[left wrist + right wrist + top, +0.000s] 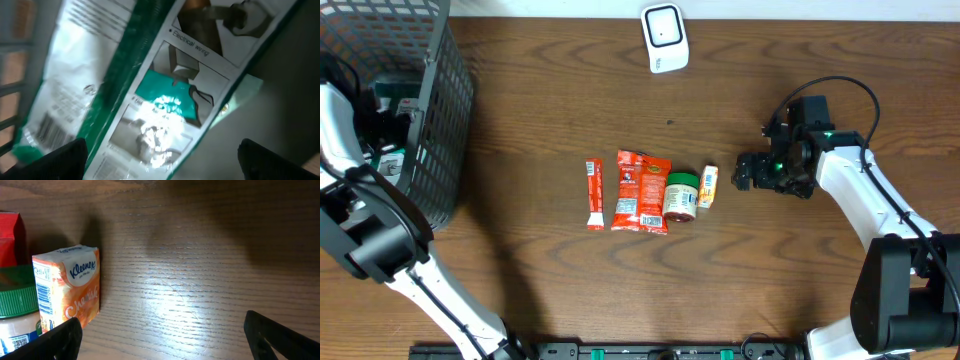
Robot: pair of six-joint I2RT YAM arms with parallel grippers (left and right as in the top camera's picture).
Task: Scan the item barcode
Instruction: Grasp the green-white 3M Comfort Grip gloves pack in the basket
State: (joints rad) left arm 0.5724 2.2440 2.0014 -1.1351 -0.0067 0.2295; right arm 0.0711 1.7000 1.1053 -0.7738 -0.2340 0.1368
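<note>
Looking down from overhead, a white handheld barcode scanner (665, 38) sits at the far edge of the brown wooden table (540, 100). A red stick sachet (594, 194), red snack pouch (642, 192), green-lidded jar (681, 196) and orange Kleenex tissue pack (707, 187) lie in a row at centre. The right gripper (745, 172) sits just beside the tissue pack. The left arm reaches into the grey plastic basket (430, 120).

Left wrist view: the left gripper (160, 165) is spread wide, with a green-and-white plastic-wrapped pack (150, 100) bearing a barcode just ahead, not pinched.

Right wrist view: the dark fingertips (55, 340) stand far apart, with nothing between them.
</note>
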